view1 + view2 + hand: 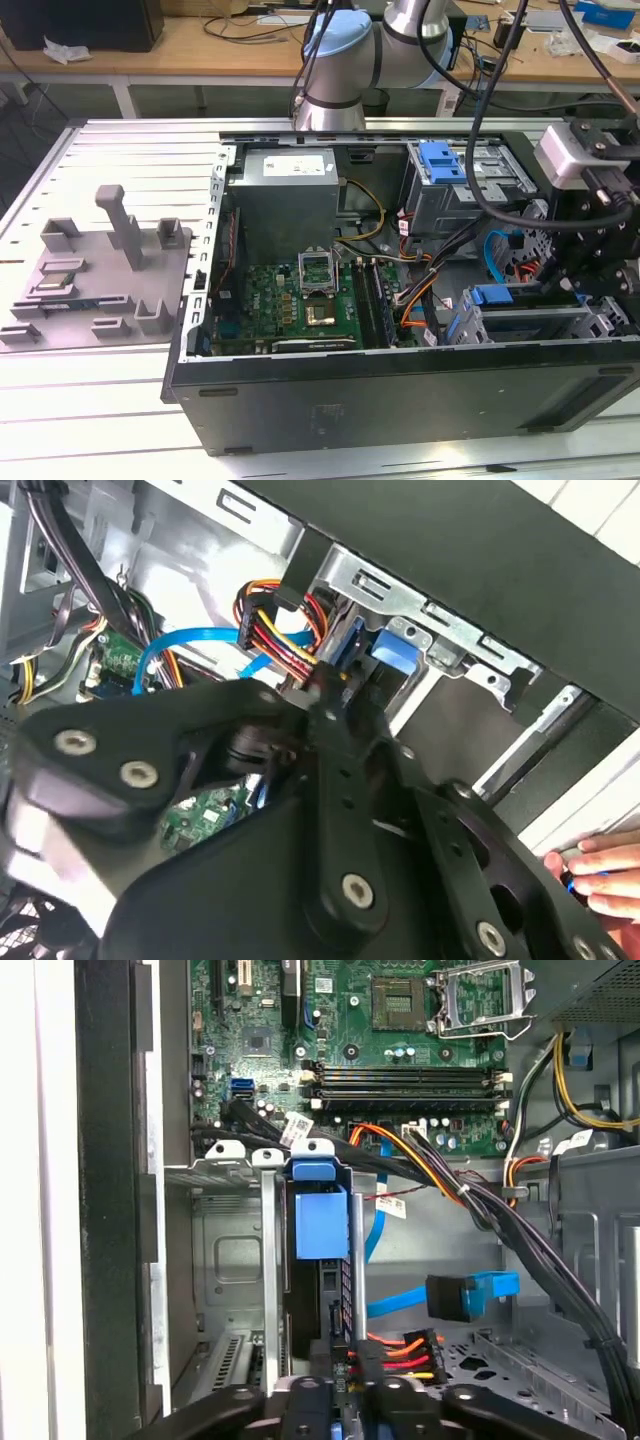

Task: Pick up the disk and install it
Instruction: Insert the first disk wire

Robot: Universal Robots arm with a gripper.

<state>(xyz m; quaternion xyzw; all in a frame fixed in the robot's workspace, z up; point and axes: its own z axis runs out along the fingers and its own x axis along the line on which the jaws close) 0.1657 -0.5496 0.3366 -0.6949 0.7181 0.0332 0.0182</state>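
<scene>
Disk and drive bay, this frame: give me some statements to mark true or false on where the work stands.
1. The disk stands edge-on in the metal drive bay. True.
2. The disk lies on the grey fixture tray. False: it is in the bay. The tray stands outside the computer case, at the exterior view's left.
3. The case is closed. False: it is open, with the motherboard exposed.
4. The gripper is inside the case, at the disk's end. True.
5. A person's hand is by the case's edge in the second wrist view. True.
</scene>
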